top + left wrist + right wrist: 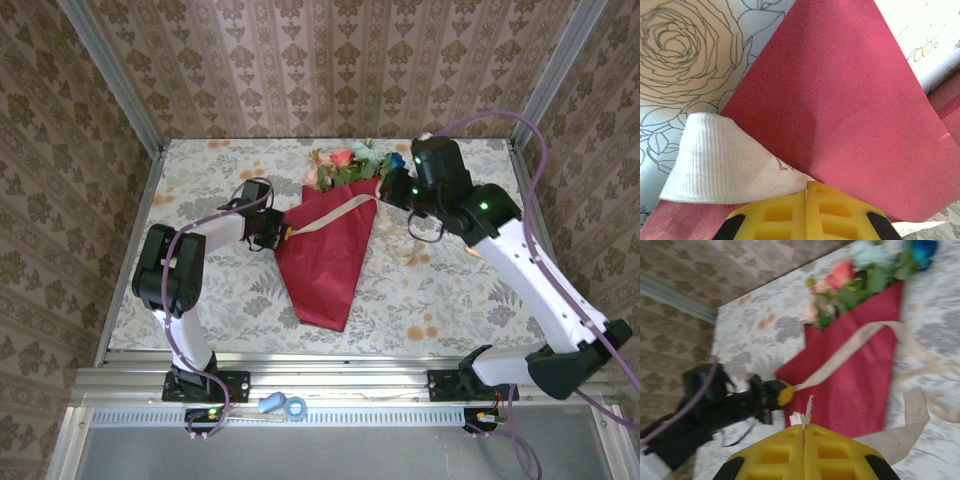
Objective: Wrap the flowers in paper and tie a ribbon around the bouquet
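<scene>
Bouquet (pixel 325 265) lies at centre of the overhead frame, flowers (pixel 345 160) toward upper centre. We note the left gripper (pixel 806 184) clamped on one ribbon (pixel 725 160) end at the cone's left edge, and the right gripper (pixel 804 427) pinching the frayed other end.

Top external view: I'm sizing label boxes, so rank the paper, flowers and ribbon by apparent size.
1. paper, by far the largest.
2. flowers.
3. ribbon, least area, though its strip runs about as long as the bunch is wide.
</scene>
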Robot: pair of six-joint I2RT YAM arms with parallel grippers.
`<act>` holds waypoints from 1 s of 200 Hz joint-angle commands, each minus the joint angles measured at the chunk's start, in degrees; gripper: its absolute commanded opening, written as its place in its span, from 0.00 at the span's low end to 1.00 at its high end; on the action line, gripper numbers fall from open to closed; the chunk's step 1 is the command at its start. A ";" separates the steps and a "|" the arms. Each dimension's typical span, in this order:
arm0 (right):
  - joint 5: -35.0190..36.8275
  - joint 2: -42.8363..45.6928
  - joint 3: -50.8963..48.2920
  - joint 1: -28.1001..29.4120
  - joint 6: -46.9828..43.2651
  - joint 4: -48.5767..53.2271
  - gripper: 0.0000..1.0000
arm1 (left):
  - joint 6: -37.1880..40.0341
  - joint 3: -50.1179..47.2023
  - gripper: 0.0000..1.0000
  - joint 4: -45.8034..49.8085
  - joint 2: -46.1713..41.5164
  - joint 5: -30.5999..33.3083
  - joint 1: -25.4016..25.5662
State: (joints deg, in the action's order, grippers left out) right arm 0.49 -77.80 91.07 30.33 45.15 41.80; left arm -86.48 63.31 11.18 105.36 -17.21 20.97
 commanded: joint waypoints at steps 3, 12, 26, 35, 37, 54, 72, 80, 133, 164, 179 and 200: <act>-8.67 -7.35 4.99 1.04 1.61 -8.51 0.00 | 1.86 0.85 0.00 0.35 -3.76 -1.41 0.86; -9.73 -9.83 6.86 1.05 2.46 -9.43 0.00 | 1.64 0.14 0.00 -0.09 -4.47 -1.51 1.07; -11.61 -14.70 10.62 1.01 3.03 -10.71 0.00 | 1.30 -0.79 0.00 -0.01 -5.54 -1.18 1.24; -12.20 -17.55 12.86 0.98 3.24 -12.49 0.00 | 1.09 -1.48 0.00 -0.28 -5.92 -1.16 1.26; -12.32 -17.87 13.11 0.97 3.17 -12.69 0.00 | 1.06 -1.62 0.00 -0.32 -5.95 -1.20 1.26; -13.34 -23.68 18.03 0.59 3.48 -14.08 0.00 | -0.09 -2.40 0.12 -0.84 -5.79 -1.89 1.21; -14.44 -29.13 22.81 -0.20 4.48 -15.01 0.00 | -1.32 -2.49 0.47 -0.85 -5.11 -2.65 1.57; -14.89 -31.19 25.14 -0.42 4.48 -15.04 0.00 | -1.59 -2.25 0.53 -0.20 -4.86 -2.63 1.83; -14.77 -40.23 34.91 -0.91 4.57 -14.62 0.00 | -5.17 -1.50 0.55 -3.06 0.08 -1.89 1.58; -14.64 -43.04 35.63 -1.83 4.52 -16.03 0.00 | -4.31 2.31 0.34 -3.17 5.05 -3.41 1.77; -15.14 -44.69 36.29 -2.47 3.99 -15.82 0.00 | -4.21 2.16 0.18 -3.59 4.95 -3.90 2.17; -17.45 -47.51 37.26 -3.38 3.34 -15.50 0.00 | -3.57 0.18 0.00 -3.75 2.04 -3.05 2.41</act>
State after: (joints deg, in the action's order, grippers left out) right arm -14.24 -121.56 125.86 28.27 49.28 26.76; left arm -90.37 64.16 7.22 109.84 -20.69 22.87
